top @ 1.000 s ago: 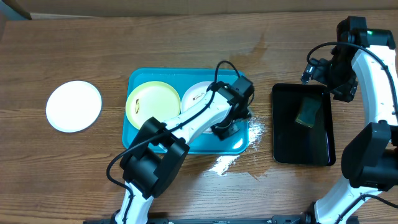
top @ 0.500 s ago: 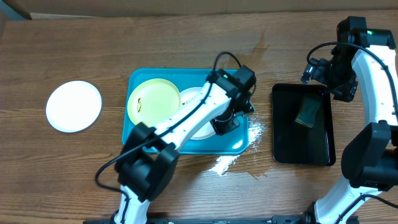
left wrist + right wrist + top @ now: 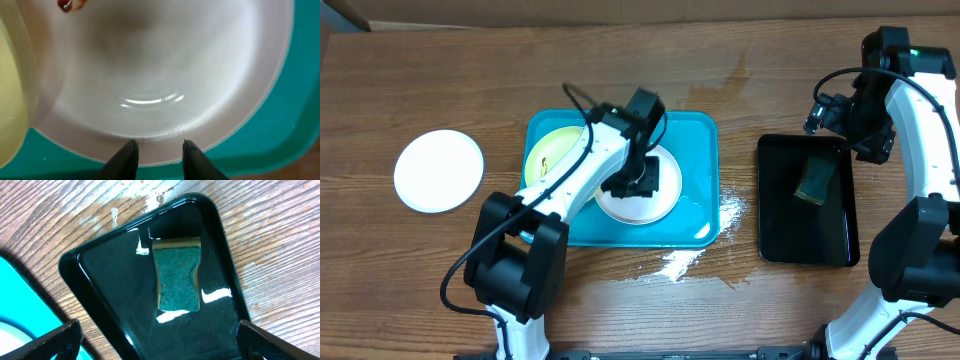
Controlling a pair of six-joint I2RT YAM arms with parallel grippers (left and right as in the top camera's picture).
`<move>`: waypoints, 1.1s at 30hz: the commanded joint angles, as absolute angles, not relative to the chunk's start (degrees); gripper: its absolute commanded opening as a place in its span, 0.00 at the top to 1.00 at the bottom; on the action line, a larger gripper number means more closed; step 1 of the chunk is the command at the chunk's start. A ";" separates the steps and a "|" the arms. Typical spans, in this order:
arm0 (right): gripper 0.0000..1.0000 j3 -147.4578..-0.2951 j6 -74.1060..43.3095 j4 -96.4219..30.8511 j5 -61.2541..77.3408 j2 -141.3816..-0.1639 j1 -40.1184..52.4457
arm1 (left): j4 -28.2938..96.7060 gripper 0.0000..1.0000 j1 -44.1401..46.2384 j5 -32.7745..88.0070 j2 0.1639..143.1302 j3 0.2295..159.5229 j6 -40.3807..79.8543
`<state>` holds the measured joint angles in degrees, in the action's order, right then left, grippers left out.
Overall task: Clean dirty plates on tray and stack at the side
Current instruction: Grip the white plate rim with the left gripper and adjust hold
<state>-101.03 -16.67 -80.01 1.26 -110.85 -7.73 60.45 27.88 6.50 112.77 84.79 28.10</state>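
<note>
The turquoise tray (image 3: 695, 140) is flanked by a black tray (image 3: 775, 200). Its white plate (image 3: 665, 203) is partly hidden overhead by the left gripper (image 3: 158, 145), whose fingers are held slightly apart at the rim. A sponge (image 3: 176, 277) lies below the wide-spread right gripper (image 3: 160, 326). A brown smear (image 3: 67, 5) is shown only by the left wrist view.

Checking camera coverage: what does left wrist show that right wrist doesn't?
Left wrist only: a brown smear on the white plate, the yellow-green plate's edge, and the left gripper, open at the white plate's rim. Right wrist only: the sponge in the black tray, the wooden table, and the right gripper, open wide. Both: the turquoise tray.
</note>
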 commanded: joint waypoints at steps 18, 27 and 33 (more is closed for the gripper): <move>0.00 -101.84 -16.91 -79.79 1.32 -109.62 -7.53 | 40.91 0.44 33.23 -7.22 106.19 81.08 41.41; 0.00 -101.84 -16.91 -79.79 1.32 -109.62 -7.53 | 28.84 0.56 33.43 -9.06 115.07 81.10 50.43; 0.00 -101.84 -16.91 -79.79 1.32 -109.62 -7.53 | 24.43 0.54 33.26 -12.88 117.78 81.10 50.39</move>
